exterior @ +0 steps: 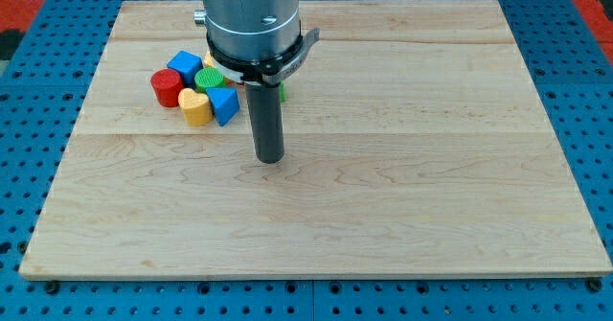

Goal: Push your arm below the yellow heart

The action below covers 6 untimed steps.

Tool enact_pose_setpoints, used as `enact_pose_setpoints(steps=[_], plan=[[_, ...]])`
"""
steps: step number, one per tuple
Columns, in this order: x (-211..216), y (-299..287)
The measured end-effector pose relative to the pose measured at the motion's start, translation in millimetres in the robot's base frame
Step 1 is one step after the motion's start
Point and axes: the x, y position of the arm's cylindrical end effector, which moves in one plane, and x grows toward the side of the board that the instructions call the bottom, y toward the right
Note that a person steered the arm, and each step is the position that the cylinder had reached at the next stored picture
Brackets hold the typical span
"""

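Yellow heart-shaped block (195,107), smooth and glossy, sits at the bottom edge of a tight cluster near the view's upper left of the pale wooden board (402,196). Touching it: a red cylinder (166,88) to the view's left, a blue block with a pointed profile (225,104) on its right, a blue cube (184,65) and a green round block (210,79) above; another green piece peeks out behind the rod, shape unclear. The arm carries no pincer, only a dark matte rod; its tip (269,159) rests on bare wood, lower right of the heart and apart from every block. Judged best: slide toward the view's left, keeping below the cluster so nothing is nudged, and stop directly under the heart.
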Motion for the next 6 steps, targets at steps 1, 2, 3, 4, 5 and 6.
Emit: enact_pose_setpoints(steps=[1,2,3,4,5,6], plan=[[0,0],[0,11],[1,-10],[-2,-4],[-2,-9],[-2,-19]])
